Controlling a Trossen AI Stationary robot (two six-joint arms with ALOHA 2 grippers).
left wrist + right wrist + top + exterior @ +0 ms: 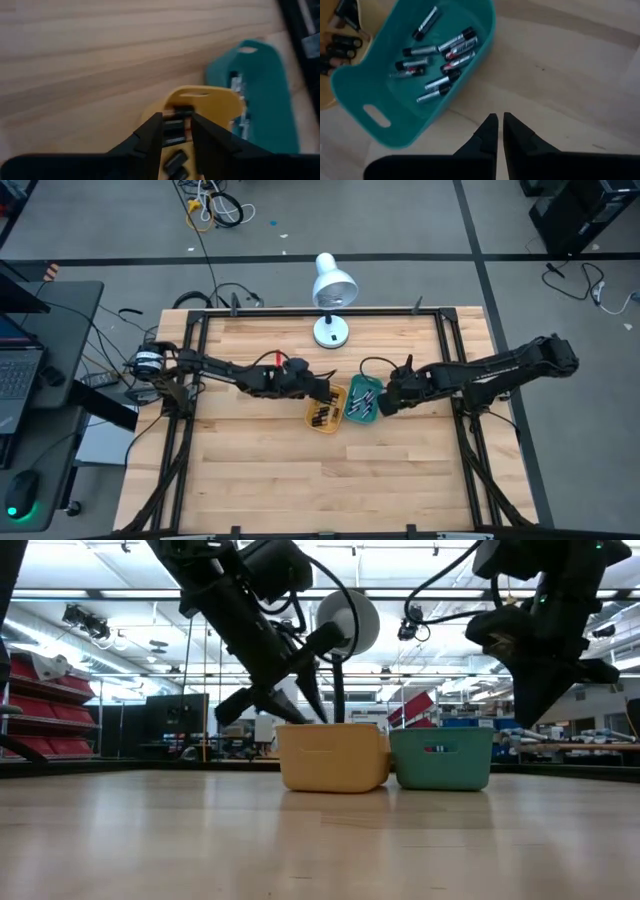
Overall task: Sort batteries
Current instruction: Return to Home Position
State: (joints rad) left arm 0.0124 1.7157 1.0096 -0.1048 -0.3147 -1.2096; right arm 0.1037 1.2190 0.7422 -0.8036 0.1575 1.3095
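A yellow tray [326, 411] and a teal tray [363, 401] stand side by side at the table's middle, bottoms on the wood. Dark batteries [174, 131] lie in the yellow tray [220, 102]. Silvery batteries with red and black marks [442, 57] lie in the teal tray [380, 120]. My left gripper [176, 117] hangs open over the yellow tray, fingers spread above its rim [330, 730]. My right gripper [498, 119] is shut and holds nothing. It sits just right of the teal tray, above the bare wood.
A white desk lamp [333, 295] stands at the far edge behind the trays. Black frame rails [455, 370] run along the table's left and right sides, and cables lie at the far left corner [150, 365]. Bare wood [320, 480] stretches on the near side.
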